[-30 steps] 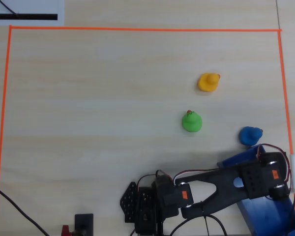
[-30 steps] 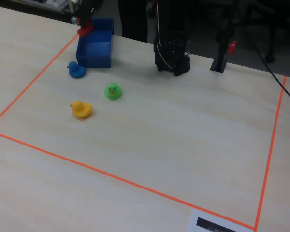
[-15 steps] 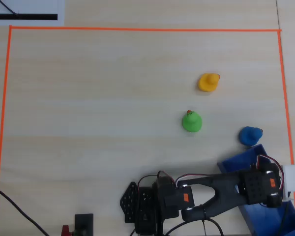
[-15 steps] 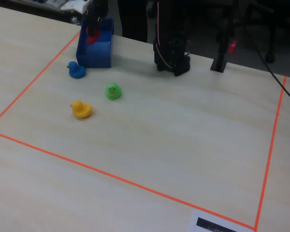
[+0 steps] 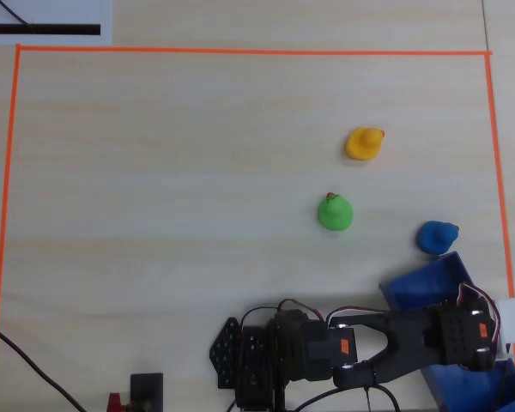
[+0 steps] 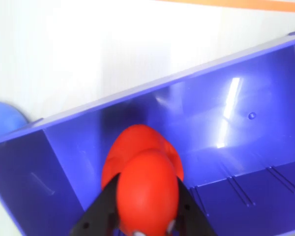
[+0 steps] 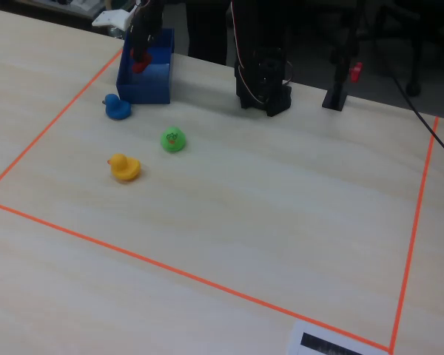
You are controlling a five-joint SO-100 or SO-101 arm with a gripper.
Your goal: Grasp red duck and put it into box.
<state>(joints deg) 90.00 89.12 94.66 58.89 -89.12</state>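
Note:
The red duck [image 6: 146, 183] is pinched between the black fingers of my gripper [image 6: 147, 196], which is shut on it. In the wrist view it hangs just above the glossy floor of the blue box [image 6: 236, 123], close to the end wall. The fixed view shows the duck [image 7: 139, 65] down between the walls of the box [image 7: 143, 90], with the gripper [image 7: 140, 61] above it. In the overhead view the arm's wrist [image 5: 469, 331] covers the duck and much of the box [image 5: 410, 290].
A blue duck [image 7: 118, 108] sits just outside the box's end. A green duck [image 7: 173, 139] and a yellow duck [image 7: 124, 167] lie further out on the table. Orange tape [image 7: 207, 281] frames the work area. The arm base [image 7: 263, 87] and a black stand [image 7: 337, 92] are at the back edge.
The arm has carried the red duck from above the box's edge to over its inside and lowered it between the walls. The other ducks have not moved.

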